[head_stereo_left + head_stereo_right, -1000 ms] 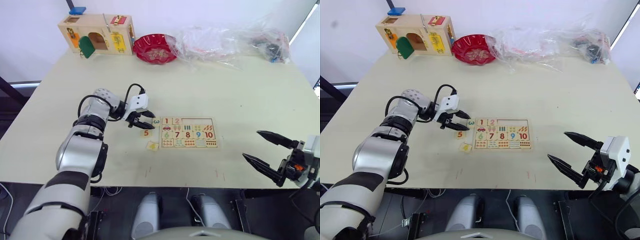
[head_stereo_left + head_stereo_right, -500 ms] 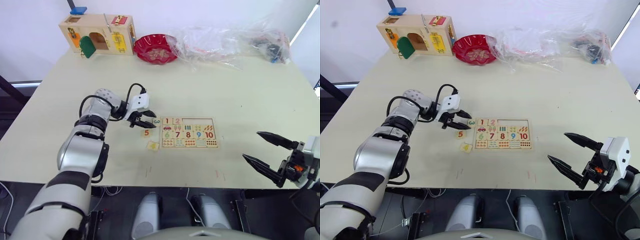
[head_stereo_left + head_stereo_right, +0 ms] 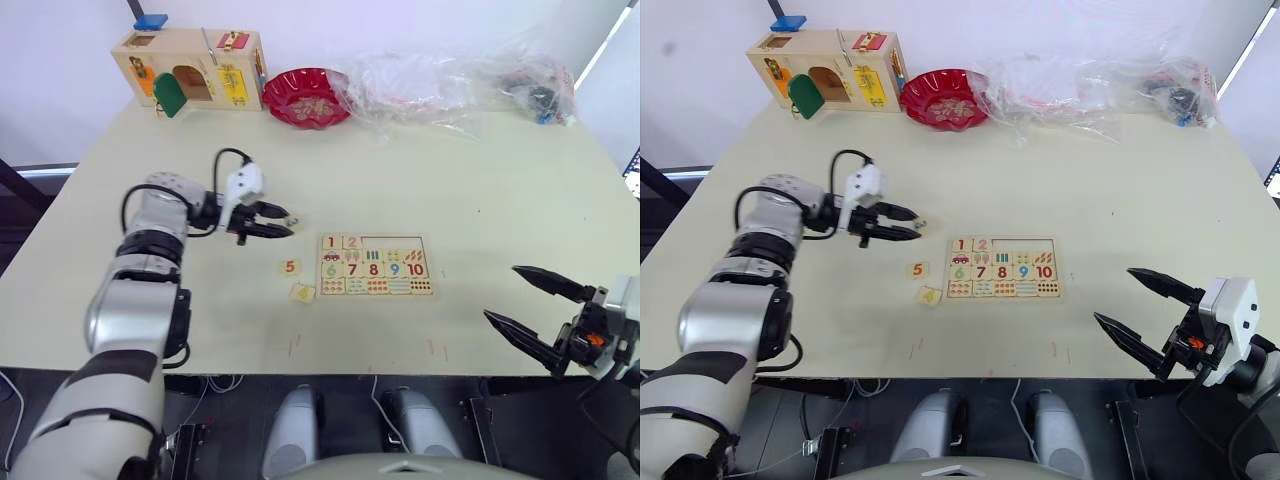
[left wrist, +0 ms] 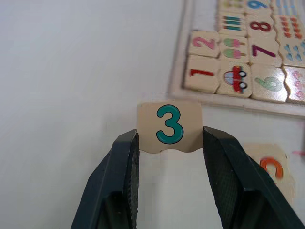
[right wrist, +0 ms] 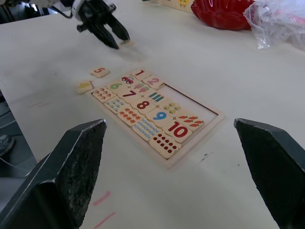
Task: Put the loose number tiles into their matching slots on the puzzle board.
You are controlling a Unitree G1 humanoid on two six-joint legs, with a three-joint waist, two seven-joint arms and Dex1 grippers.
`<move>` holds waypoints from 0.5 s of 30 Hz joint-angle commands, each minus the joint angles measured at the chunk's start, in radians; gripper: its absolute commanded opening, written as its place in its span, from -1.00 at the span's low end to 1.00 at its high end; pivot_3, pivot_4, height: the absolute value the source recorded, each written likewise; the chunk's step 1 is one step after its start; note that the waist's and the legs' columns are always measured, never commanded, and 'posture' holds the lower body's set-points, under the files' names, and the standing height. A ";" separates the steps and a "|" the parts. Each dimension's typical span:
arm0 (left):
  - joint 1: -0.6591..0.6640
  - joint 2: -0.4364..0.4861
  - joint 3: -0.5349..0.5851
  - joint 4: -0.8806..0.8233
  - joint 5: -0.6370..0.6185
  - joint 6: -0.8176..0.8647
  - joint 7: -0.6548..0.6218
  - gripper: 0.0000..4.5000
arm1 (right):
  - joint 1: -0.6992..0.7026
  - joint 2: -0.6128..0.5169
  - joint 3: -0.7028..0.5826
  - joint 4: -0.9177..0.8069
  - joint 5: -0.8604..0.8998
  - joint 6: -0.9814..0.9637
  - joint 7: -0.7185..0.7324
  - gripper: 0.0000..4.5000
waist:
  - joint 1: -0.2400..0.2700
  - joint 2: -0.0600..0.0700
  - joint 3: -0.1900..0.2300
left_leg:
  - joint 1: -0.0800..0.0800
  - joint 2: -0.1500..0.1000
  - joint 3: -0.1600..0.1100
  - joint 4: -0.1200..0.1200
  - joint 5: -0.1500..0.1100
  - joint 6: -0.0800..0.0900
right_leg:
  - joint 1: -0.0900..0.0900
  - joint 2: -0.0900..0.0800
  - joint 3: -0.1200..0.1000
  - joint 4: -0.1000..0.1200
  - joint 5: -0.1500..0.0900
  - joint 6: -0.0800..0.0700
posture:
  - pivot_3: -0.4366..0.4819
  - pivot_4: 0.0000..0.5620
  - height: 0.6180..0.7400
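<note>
Tile 3 clamped in left end effector, teal digit legible at wrist.

Counted on the desk

Two loose number tiles, two tiles seated in the board's top row, three open slots, one puzzle board, one red bowl.

Left hand pinches a tile beside the puzzle board.
</note>
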 commanded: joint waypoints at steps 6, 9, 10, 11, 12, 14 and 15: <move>0.409 0.085 0.151 -0.859 -0.164 0.653 0.241 -0.33 | -0.095 0.062 0.094 0.015 -0.055 -0.113 -0.001 1.00 | -0.006 0.000 0.000 | 0.001 0.002 -0.004 0.000 0.000 0.000 | 0.000 0.000 0.001 0.001 0.000 0.000 | -0.05 -0.47 1.00; 0.542 0.070 0.213 -1.162 -0.176 0.941 0.408 -0.33 | -0.132 0.056 0.122 0.037 -0.025 -0.108 0.044 1.00 | -0.002 0.000 0.000 | 0.001 0.002 -0.004 0.000 0.000 0.000 | 0.000 0.000 0.001 0.000 0.000 0.000 | -0.05 -0.47 1.00; 0.572 0.057 0.230 -1.240 -0.160 1.025 0.480 -0.33 | -0.140 0.045 0.129 0.047 -0.020 -0.102 0.061 1.00 | 0.000 0.000 0.000 | 0.001 0.002 -0.004 0.000 0.000 0.000 | 0.001 0.000 0.002 0.000 0.000 0.000 | -0.05 -0.47 1.00; 0.596 0.049 0.253 -1.312 -0.182 1.123 0.514 -0.33 | -0.153 0.037 0.136 0.061 -0.023 -0.101 0.074 1.00 | 0.001 0.001 0.000 | 0.001 0.001 -0.004 0.000 0.000 0.000 | 0.001 0.000 0.002 0.000 0.000 0.000 | -0.05 -0.47 1.00; 0.616 0.039 0.276 -1.372 -0.213 1.201 0.536 -0.33 | -0.163 0.031 0.141 0.073 -0.011 -0.094 0.089 1.00 | 0.003 0.000 0.000 | 0.002 0.001 -0.003 0.000 0.000 0.000 | 0.001 0.000 0.003 0.000 0.000 0.000 | -0.05 -0.47 1.00; 0.662 0.006 0.328 -1.513 -0.238 1.351 0.607 -0.33 | -0.187 0.015 0.141 0.101 0.023 -0.076 0.117 1.00 | 0.005 0.000 0.000 | 0.002 0.001 -0.003 0.000 0.000 0.000 | 0.001 0.001 0.002 0.000 0.000 0.000 | -0.05 -0.47 1.00; 0.685 -0.008 0.347 -1.573 -0.227 1.399 0.653 -0.33 | -0.201 0.006 0.147 0.116 0.032 -0.068 0.132 1.00 | 0.005 0.000 0.000 | 0.002 0.001 -0.003 0.000 0.000 0.000 | 0.001 0.001 0.003 0.000 0.000 0.000 | -0.05 -0.47 1.00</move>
